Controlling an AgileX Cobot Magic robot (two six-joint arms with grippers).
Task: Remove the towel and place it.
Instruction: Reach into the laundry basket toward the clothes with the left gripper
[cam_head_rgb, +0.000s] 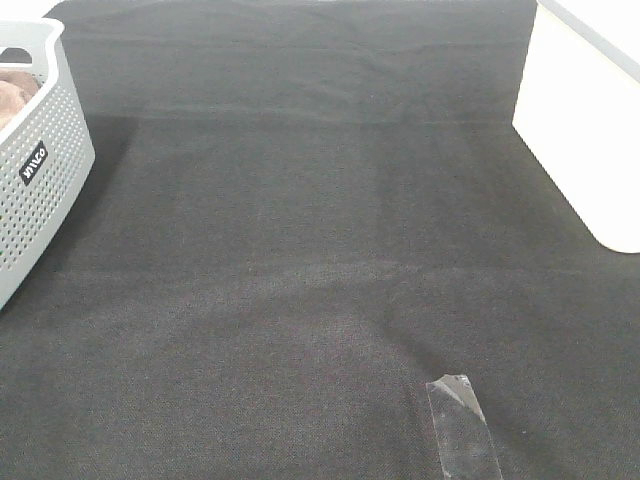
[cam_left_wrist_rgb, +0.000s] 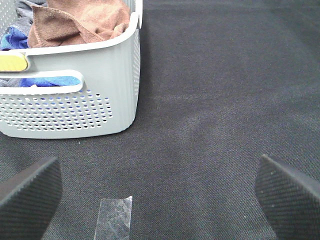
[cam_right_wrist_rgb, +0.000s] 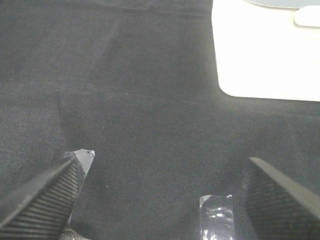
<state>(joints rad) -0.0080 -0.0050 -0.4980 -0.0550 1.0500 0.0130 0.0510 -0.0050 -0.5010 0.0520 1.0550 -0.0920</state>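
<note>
The brown towel (cam_left_wrist_rgb: 80, 22) lies crumpled on top of other cloths inside the grey perforated basket (cam_left_wrist_rgb: 100, 100). In the exterior view only a pinkish-brown bit of it (cam_head_rgb: 12, 98) shows over the rim of the basket (cam_head_rgb: 45, 170) at the left edge. My left gripper (cam_left_wrist_rgb: 160, 195) is open and empty, high over the dark cloth, a short way in front of the basket. My right gripper (cam_right_wrist_rgb: 160, 195) is open and empty over the dark cloth. Neither gripper shows in the exterior view.
A dark grey cloth (cam_head_rgb: 320, 250) covers the table. Blue cloths (cam_left_wrist_rgb: 15, 37) and a yellow piece (cam_left_wrist_rgb: 12, 62) sit in the basket. Clear tape strips (cam_head_rgb: 462, 425) (cam_left_wrist_rgb: 114, 218) (cam_right_wrist_rgb: 216, 216) lie on the cloth. A white surface (cam_head_rgb: 585, 120) (cam_right_wrist_rgb: 265, 55) borders the far right.
</note>
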